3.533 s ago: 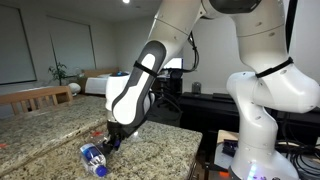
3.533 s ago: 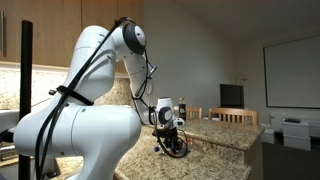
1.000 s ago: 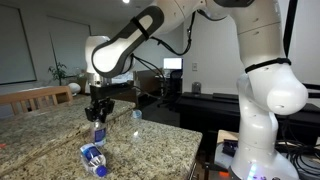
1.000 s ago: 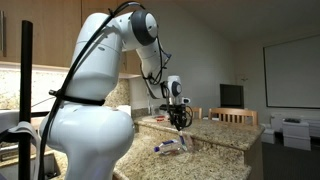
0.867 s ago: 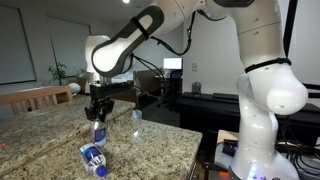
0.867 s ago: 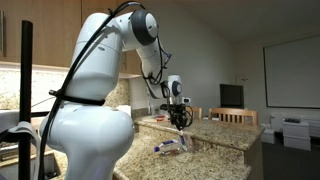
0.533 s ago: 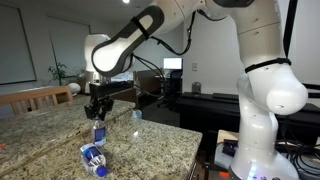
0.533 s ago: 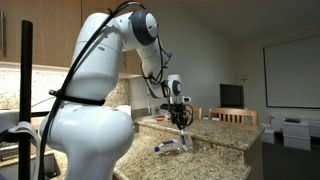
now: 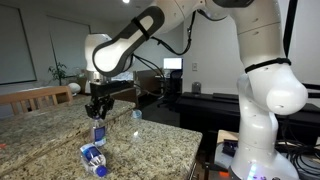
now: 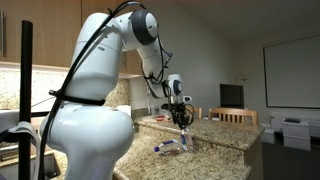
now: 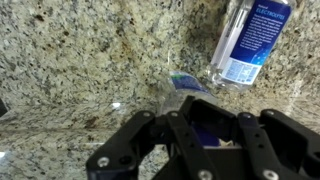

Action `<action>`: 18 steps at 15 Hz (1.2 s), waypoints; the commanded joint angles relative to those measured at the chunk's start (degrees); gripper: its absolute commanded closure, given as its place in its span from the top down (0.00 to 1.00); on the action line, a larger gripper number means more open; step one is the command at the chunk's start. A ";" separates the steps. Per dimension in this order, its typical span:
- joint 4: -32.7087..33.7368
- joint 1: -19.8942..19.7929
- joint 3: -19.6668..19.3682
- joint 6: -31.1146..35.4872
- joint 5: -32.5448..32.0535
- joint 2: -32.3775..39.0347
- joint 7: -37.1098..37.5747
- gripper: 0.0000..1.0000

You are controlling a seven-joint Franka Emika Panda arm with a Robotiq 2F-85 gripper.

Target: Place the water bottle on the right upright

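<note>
The water bottle (image 9: 99, 133) is a small clear bottle with a blue label. It stands upright on the granite counter (image 9: 150, 145) under my gripper (image 9: 98, 118), which is shut on its top. It also shows in an exterior view (image 10: 183, 139), held by the gripper (image 10: 181, 122). In the wrist view I look down on it (image 11: 183, 84) between the black fingers (image 11: 205, 125); its cap is mostly hidden by them.
A stouter clear bottle with a large blue label lies on its side on the counter close by, seen in both exterior views (image 9: 93, 158) (image 10: 168, 147) and the wrist view (image 11: 253, 40). A small blue-topped object (image 9: 137, 115) sits further back. The counter edge (image 9: 190, 150) is near.
3.5 s ago the gripper was low over the bottles lying on the counter; it now holds the water bottle upright further back. Over the last second almost nothing has moved.
</note>
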 commanded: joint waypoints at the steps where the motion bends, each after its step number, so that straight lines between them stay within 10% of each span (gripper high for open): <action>1: 0.65 -1.18 0.53 -1.50 -2.40 -0.21 2.80 0.07; 18: 0.53 -2.48 0.06 -1.86 -2.15 -1.51 3.73 0.06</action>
